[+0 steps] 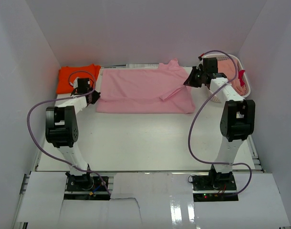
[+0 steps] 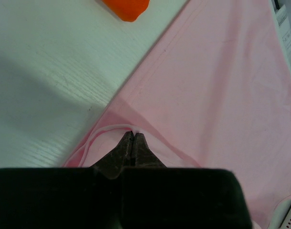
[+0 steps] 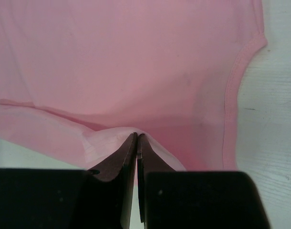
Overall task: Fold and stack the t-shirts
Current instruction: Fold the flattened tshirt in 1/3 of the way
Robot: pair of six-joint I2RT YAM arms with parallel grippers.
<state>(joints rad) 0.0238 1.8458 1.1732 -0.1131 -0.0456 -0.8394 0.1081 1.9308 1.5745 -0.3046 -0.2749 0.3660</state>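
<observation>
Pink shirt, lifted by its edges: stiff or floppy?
Likely floppy: the pink t-shirt puckers where the left hand and right hand pinch it. Probably sags between them when lifted. Seems light: thin cloth, lying flat.

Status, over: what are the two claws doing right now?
Left gripper shut on pink t-shirt, left edge. Right gripper shut on right edge. Orange t-shirt apart, far left.

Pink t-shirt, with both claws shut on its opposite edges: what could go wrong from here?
1. The left claw grips the pink t-shirt only by a thin edge at its very tips; the cloth could slip out when lifted.
2. The right claw pinches a raised ridge of cloth, perhaps just one layer, so the fold may come out uneven.
3. The orange t-shirt lies close to the left claw; a sweep might drag it.
</observation>
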